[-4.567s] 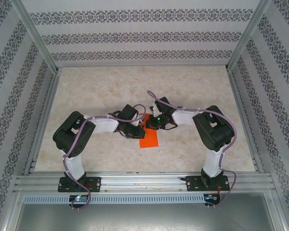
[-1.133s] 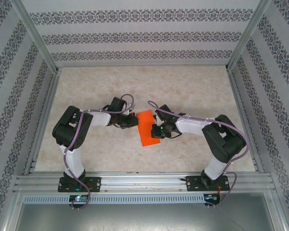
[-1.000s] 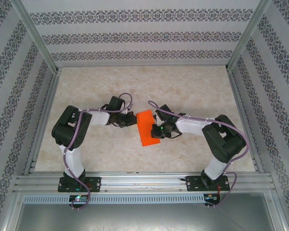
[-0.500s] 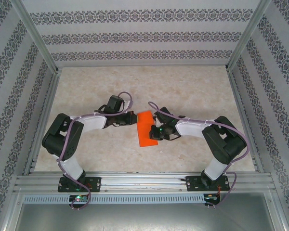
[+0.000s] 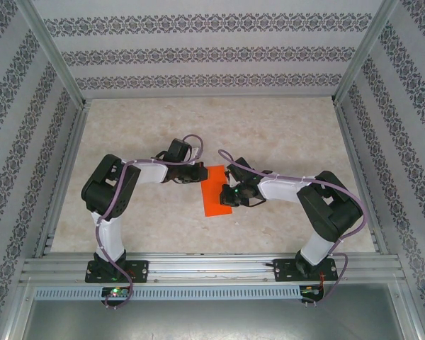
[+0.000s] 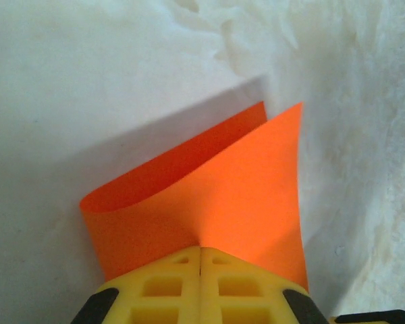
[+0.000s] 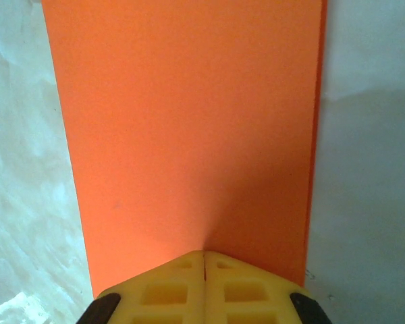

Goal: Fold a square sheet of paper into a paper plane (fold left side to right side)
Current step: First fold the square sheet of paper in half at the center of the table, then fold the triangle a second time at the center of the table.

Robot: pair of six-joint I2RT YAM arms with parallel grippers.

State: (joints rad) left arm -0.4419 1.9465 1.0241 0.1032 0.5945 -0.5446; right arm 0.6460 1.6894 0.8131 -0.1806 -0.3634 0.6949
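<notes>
Top external view has the pale marbled table [image 5: 283, 134] with the square sheet of paper [image 5: 212, 193] lying mid-table between both arms, doubled over into a tall orange-red rectangle; left wrist view adds what the overhead hides, the fold is a loose rounded loop, not pressed flat, and the left gripper [image 6: 200, 251] is pressing on the top layer's face; right wrist view has the right gripper [image 7: 204, 256] closed tight at the sheet's near edge, pinching or just pressing I can't tell.
</notes>
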